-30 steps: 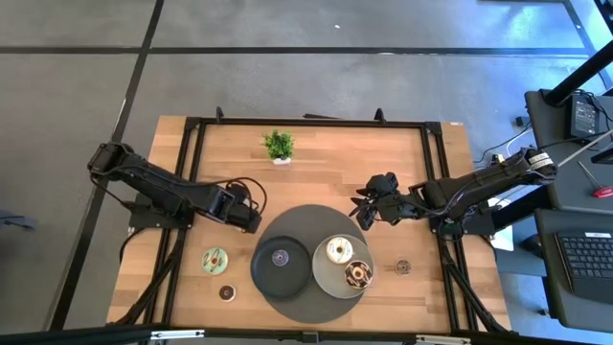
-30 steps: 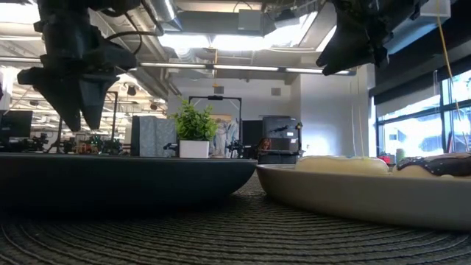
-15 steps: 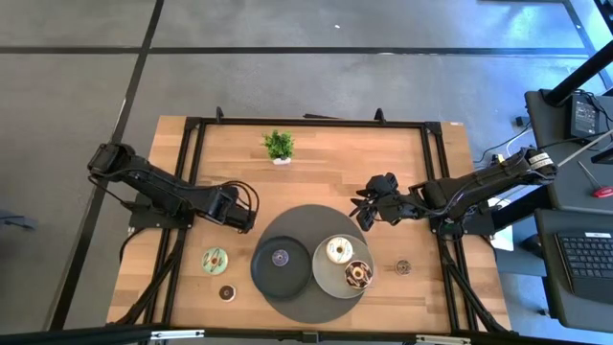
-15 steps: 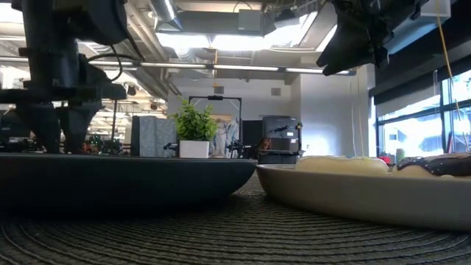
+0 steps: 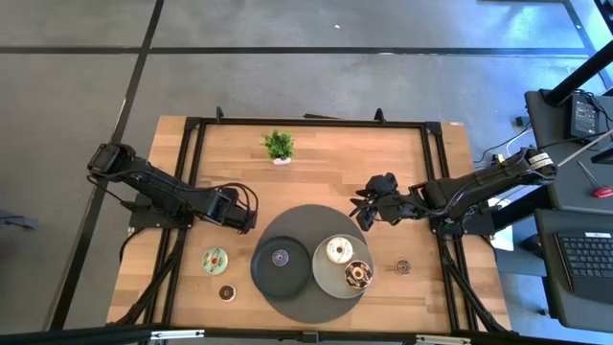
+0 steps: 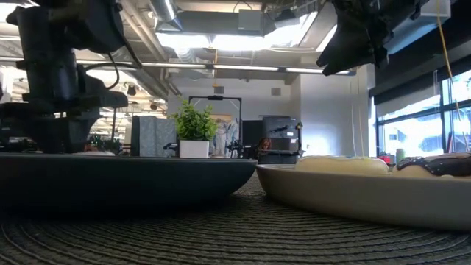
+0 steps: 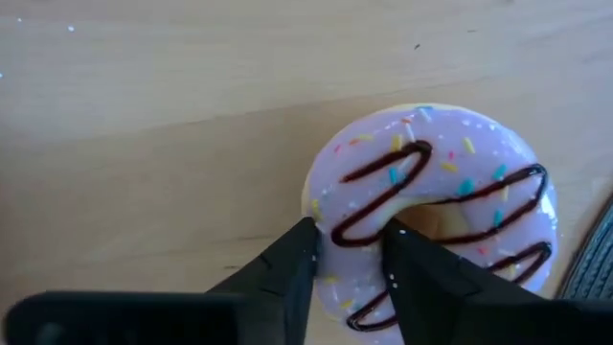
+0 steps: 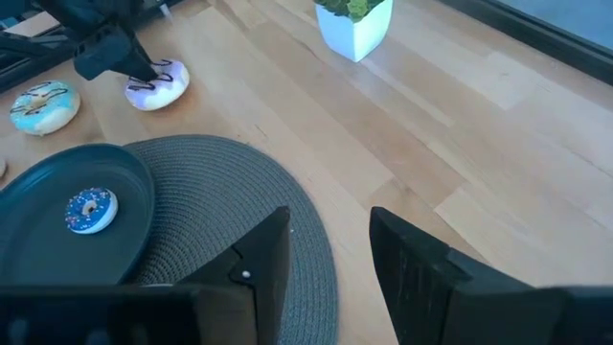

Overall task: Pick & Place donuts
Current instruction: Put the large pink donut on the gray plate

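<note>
The pink donut (image 7: pixel 436 206) with chocolate drizzle lies flat on the wood by the mat's left far edge. My left gripper (image 7: pixel 345 230) is down on it and hides it in the high view (image 5: pixel 245 219). My right gripper (image 8: pixel 326 230) hangs open above the table to the right of the mat (image 5: pixel 368 209), touching nothing. The green donut (image 5: pixel 215 259) and a tiny brown one (image 5: pixel 227 293) lie on the wood at the left. A tiny purple donut (image 5: pixel 280 257) sits on the dark plate. The white (image 5: pixel 338 250) and chocolate (image 5: pixel 357 274) donuts sit on the light plate. Another tiny brown one (image 5: pixel 403 267) lies to the right. My left gripper has the pink donut's ring wall (image 7: pixel 359 216) between its two fingers. One finger (image 7: pixel 287 264) is at the outer edge and the other (image 7: pixel 417 264) is at the hole. The fingers come from above, pointing down. The donut lies flat on the table.
A round woven mat (image 5: pixel 305 218) carries the dark plate (image 5: pixel 264 273) and the light grey plate (image 5: pixel 324 276). A small potted plant (image 5: pixel 279 146) stands near the far edge. Bare wood shows between the plant and the mat.
My left gripper has come down beside the dark plate onto the pink donut; in the low view its fingertips have dropped behind the plate's rim. It has also shifted slightly toward the table's left edge.
</note>
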